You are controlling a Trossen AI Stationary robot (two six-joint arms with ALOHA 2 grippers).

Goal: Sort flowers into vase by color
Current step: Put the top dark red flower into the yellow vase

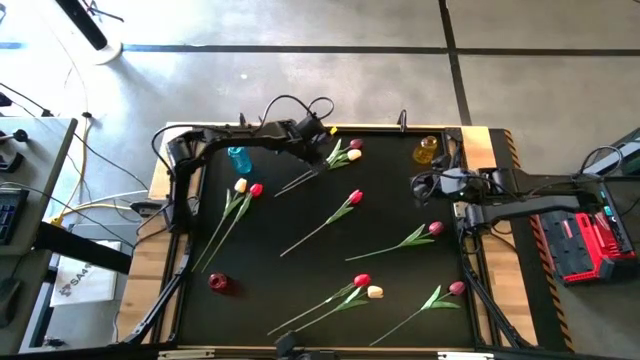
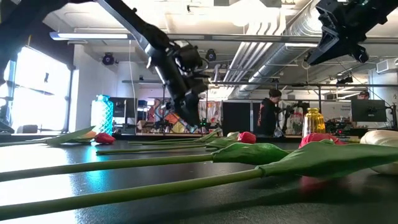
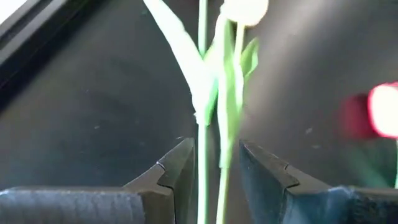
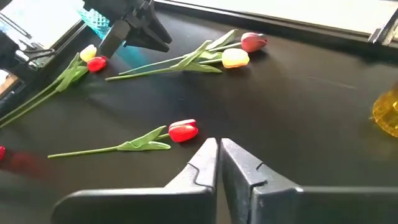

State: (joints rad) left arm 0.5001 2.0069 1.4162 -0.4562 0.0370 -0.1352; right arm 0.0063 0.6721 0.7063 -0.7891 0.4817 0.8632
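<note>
The left gripper [image 1: 318,157] sits low near the table's [image 1: 300,300] far edge, fingers apart, straddling 2 thin green stems without closing on them; the left wrist view shows both stems running between its fingertips [image 3: 180,163]. Those stems belong to a pair of flowers lying side by side near the far edge: a cream-yellow tulip [image 1: 353,155] and a pink tulip [image 1: 355,145], heads just beside each other.

The right gripper [image 1: 421,187] hangs above the table toward the right edge, its fingers pressed together and holding nothing.

Other tulips lie flat across the dark table. A yellow and a red one [image 1: 256,190] lie together near the left edge, stems running toward the near-left corner. A single red tulip [image 1: 356,197] lies near the middle. A pink one [image 1: 435,228] lies toward the right edge. A red and a cream one [image 1: 375,292] lie paired near the near edge, with another pink tulip [image 1: 457,288] close to the near-right corner.

A blue vase [image 1: 238,158] stands near the far-left corner, a yellow vase [image 1: 427,150] near the far-right corner, and a red vase [image 1: 219,283] near the left edge.
</note>
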